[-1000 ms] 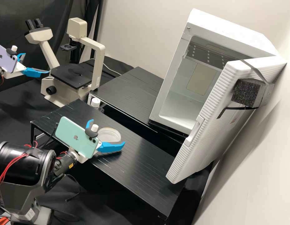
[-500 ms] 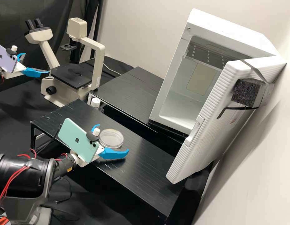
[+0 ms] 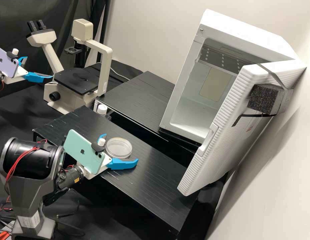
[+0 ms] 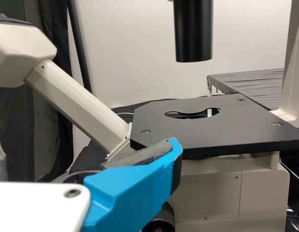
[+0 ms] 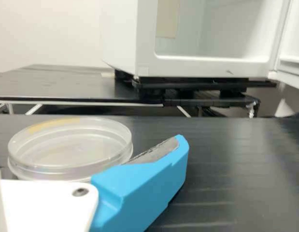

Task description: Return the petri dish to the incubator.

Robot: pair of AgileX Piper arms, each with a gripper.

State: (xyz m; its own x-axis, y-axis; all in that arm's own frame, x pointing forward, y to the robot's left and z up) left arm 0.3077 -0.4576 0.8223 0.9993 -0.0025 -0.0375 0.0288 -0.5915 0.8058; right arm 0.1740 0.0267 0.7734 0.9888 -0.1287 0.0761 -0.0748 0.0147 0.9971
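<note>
The clear petri dish (image 5: 67, 150) sits on the black bench (image 3: 155, 186), just below and left of the frame's middle. The right hand (image 3: 120, 148) has its fingers apart near it; the left hand (image 3: 39, 67), upper left, is open too. The dish looks light, hard, slippery and easy to crack, so pinch its sides softly. Its yellow strip (image 5: 52, 124) has no words I can read.

A cream microscope (image 3: 107, 66) with a black stage (image 3: 76, 81) stands in front of a hanging dark curtain (image 3: 14, 20). Near the microscope's base is a partly hidden, white-capped bottle (image 3: 102, 109), and a pale cable (image 3: 119, 75) runs just beside the microscope.
</note>
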